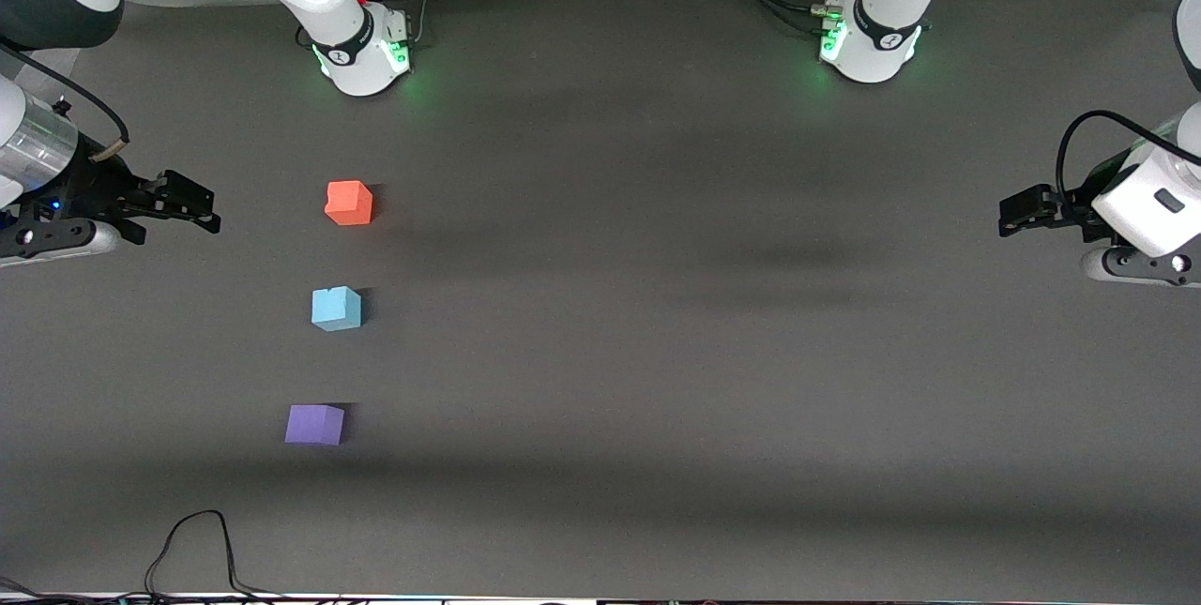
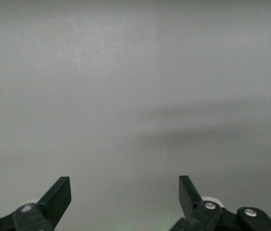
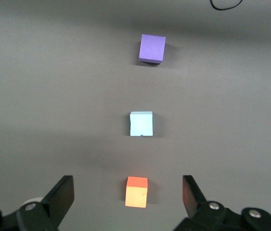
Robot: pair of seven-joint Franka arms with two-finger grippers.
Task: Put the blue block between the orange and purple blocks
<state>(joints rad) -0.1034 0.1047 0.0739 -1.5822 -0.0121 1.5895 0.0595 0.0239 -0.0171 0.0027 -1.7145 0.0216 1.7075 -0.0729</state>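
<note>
Three foam cubes stand in a row on the dark table toward the right arm's end. The orange block [image 1: 348, 203] [image 3: 136, 192] is farthest from the front camera and the purple block [image 1: 314, 424] [image 3: 152, 48] is nearest. The blue block [image 1: 336, 309] [image 3: 141, 123] sits between them, apart from both. My right gripper [image 1: 199, 204] [image 3: 127, 182] hangs open and empty over the table at its arm's end, well clear of the orange block. My left gripper [image 1: 1018, 211] [image 2: 125, 190] is open and empty over bare table at the left arm's end.
The two arm bases [image 1: 361, 52] [image 1: 868, 47] stand along the table's edge farthest from the front camera. A black cable [image 1: 197, 549] loops on the table near the front edge, nearer the camera than the purple block.
</note>
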